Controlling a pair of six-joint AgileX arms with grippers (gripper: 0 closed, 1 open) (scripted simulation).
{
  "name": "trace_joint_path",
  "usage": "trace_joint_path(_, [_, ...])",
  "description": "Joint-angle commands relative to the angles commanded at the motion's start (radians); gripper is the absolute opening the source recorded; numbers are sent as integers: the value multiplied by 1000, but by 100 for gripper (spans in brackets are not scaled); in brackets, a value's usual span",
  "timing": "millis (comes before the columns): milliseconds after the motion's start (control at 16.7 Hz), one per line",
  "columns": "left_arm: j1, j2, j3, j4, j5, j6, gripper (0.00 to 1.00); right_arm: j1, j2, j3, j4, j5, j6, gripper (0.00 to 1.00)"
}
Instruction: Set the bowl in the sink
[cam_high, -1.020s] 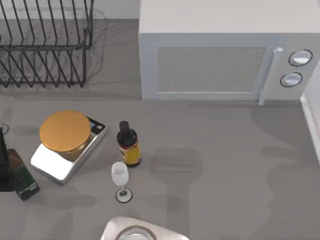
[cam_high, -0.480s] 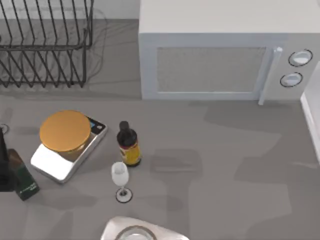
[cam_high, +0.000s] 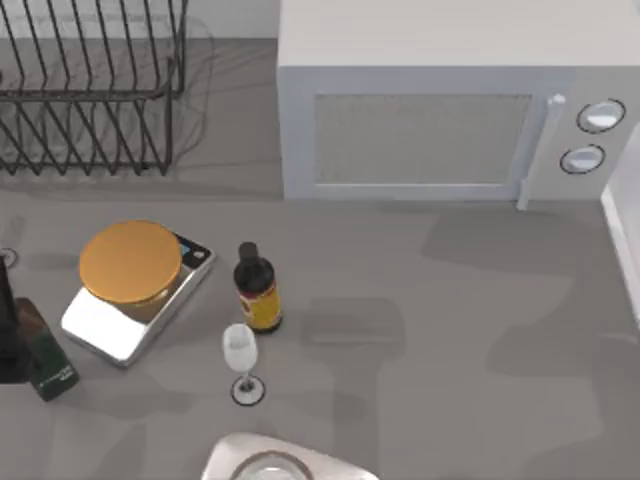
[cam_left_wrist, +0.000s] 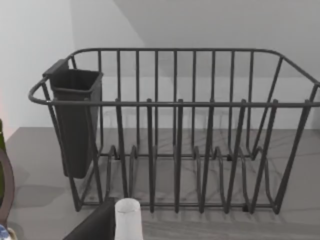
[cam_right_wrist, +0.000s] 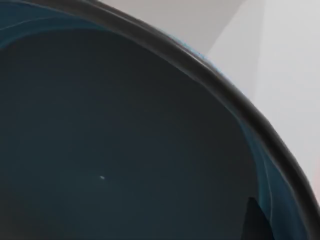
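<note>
The bowl (cam_right_wrist: 125, 140) is right under the right wrist camera: a glossy teal-blue inside with a dark rim curving across the right wrist view. It is not on the table in the top view, so it hangs off the surface in my right gripper. A small dark sliver (cam_right_wrist: 253, 220) lies against the bowl's inner wall. The sink's straight pale rim (cam_high: 622, 235) runs along the far right edge of the top view, beside the microwave.
A white microwave (cam_high: 430, 120) stands at the back. A black wire dish rack (cam_high: 90, 90) with a dark cup holder (cam_left_wrist: 75, 120) is at back left. An orange-topped scale (cam_high: 130, 285), small bottle (cam_high: 257, 290), wine glass (cam_high: 240, 355) and silvery metal piece (cam_high: 285, 462) stand left and front.
Soft shadows on the right half of the table have shifted. The things standing on the table have not moved.
</note>
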Motion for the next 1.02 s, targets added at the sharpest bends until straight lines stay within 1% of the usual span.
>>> trace_joint_path(180, [0,0,0,0,0,0,100,2,12,2,12,1,2,0])
trace_joint_path(360, [0,0,0,0,0,0,100,-5,108,-5,112,3,2,0])
trace_joint_path(480, [0,0,0,0,0,0,100,-11,216,-16,232,5,1,0])
trace_joint_path(780, [0,0,0,0,0,0,100,-13,527,-65,618,8,-2,0])
trace_joint_path(900, [0,0,0,0,0,0,100,-8,627,-85,729,9,-3,0])
trace_joint_path(1020, [0,0,0,0,0,0,100,-4,695,-100,799,9,-4,0])
